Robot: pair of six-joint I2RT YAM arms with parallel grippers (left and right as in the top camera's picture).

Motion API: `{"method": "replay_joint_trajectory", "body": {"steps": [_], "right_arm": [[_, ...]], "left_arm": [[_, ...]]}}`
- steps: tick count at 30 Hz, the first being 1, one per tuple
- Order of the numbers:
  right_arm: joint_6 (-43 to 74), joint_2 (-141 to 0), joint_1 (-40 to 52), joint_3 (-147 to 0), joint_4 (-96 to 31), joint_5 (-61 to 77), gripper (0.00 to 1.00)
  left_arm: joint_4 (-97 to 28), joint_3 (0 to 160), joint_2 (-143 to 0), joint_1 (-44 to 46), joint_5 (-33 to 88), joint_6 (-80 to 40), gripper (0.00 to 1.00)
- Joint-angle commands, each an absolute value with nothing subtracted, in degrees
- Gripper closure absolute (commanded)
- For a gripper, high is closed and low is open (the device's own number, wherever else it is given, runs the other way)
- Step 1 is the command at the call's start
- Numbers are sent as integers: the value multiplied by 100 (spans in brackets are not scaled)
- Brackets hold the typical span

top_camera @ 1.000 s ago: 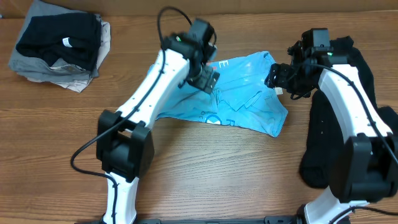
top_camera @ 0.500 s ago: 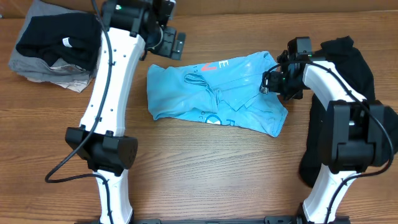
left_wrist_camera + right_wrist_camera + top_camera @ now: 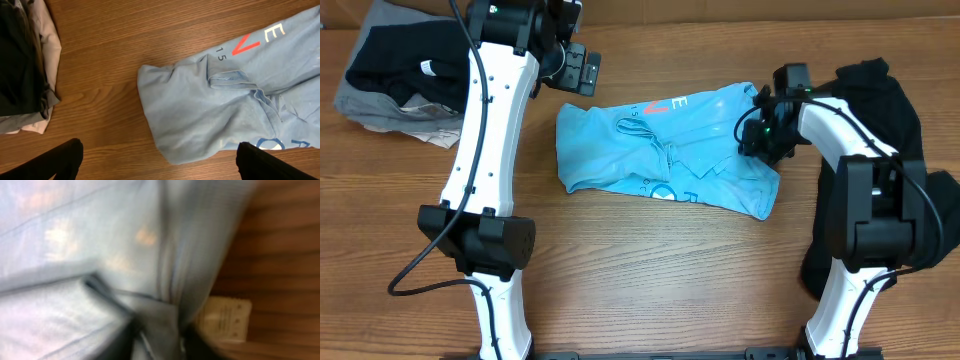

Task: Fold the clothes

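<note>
Quick take: the blue shirt [image 3: 665,150] is laid out rumpled on the worktop [image 3: 670,270], and its long axis is run roughly from one hand across to the other. The right hand [image 3: 757,128] is parked right on its own end of the shirt, beside the white tag [image 3: 222,317], so it's easily the nearer one. Whether cloth is actually pinched there can't be told, since that wrist view is blurred and filled with fabric. The left hand [image 3: 578,70] is held up off the cloth with fingers spread wide and nothing in them. From that hand, the shirt's free end is found just ahead and to the right, and the folded stack [image 3: 415,75] off to the left. Best guess: the right hand's end gets grabbed before any fold is made.
</note>
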State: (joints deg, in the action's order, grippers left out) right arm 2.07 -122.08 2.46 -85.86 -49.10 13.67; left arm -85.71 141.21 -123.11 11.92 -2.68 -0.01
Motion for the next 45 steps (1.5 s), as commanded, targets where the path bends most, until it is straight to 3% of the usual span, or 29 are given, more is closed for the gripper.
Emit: {"method": "replay_joint_trajectory", "body": {"steps": [1, 10, 17, 25, 31, 34, 37, 39, 41, 43, 44, 45], "right_arm": [[429, -12516, 259, -8477, -5024, 1664, 96], [139, -12199, -521, -9336, -6163, 2333, 96], [-8, -11671, -434, -10497, -7137, 2526, 96], [196, -11561, 825, -11236, -7306, 2665, 96], [904, -11598, 2318, -11148, -6442, 2008, 96], [976, -11732, 2906, -11118, -6055, 1752, 89], [1076, -11990, 3389, -11118, -5655, 1828, 89], [1072, -12119, 3660, -11118, -5472, 1920, 79], [1039, -12160, 3894, -11118, -5400, 1957, 60], [908, -12151, 4005, -11126, -5439, 1953, 27], [899, -12127, 4029, -11172, -5522, 1935, 14], [902, -12101, 4027, -11262, -5675, 1933, 7]], "left_arm": [[-8558, 14234, -12245, 1114, -425, 25, 0], [-8508, 14234, -12245, 834, -764, 21, 0], [-8453, 14234, -12245, 283, -856, 19, 0], [-8409, 14232, -12250, -132, -742, -21, 0], [-8390, 14221, -12252, -148, -744, -21, 0], [-8372, 14221, -12252, -148, -744, -21, 0], [-8357, 14221, -12252, -150, -744, -19, 0], [-8342, 14221, -12252, -150, -744, -21, 0], [-8307, 14212, -12252, -150, -744, -21, 0], [-8278, 14212, -12256, -150, -744, -21, 0], [-8259, 14210, -12256, -150, -744, -21, 0], [-8243, 14210, -12258, -150, -744, -21, 0]]}}
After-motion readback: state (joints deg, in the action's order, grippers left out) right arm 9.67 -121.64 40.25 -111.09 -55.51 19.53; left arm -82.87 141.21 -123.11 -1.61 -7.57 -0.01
